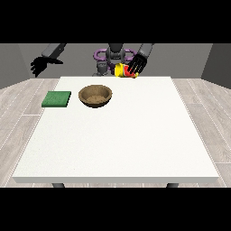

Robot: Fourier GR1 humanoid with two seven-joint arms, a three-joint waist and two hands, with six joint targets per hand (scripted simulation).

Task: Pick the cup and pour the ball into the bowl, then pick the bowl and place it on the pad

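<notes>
You are now in the pouring step: the hand at the view's right (138, 64) is holding the cup (124, 71) up above the far edge of the table (117, 135), just in front of the robot's body. The cup is yellow with something red on it, and it is looking tilted on its side (I cannot tell whether the red part is the ball or a part of the cup, so please do not count the ball as seen). The fingers (134, 70) of this hand are curling down around the cup, grasping it.

The bowl (95, 95) is standing on the table to the left of the cup and nearer to the camera, well apart from it. So, in my judgement, you should carry the cup over the middle of the bowl before you tip it more; if it is tilting too early, the ball may fall on the table and roll away. Keep the mouth of the cup low over the bowl while you are pouring.

The green pad (57, 99) is lying just left of the bowl, not touching it.

The hand at the view's left (39, 66) is hanging in the air beyond the far left corner, holding nothing, with its fingers spread and relaxed.
</notes>
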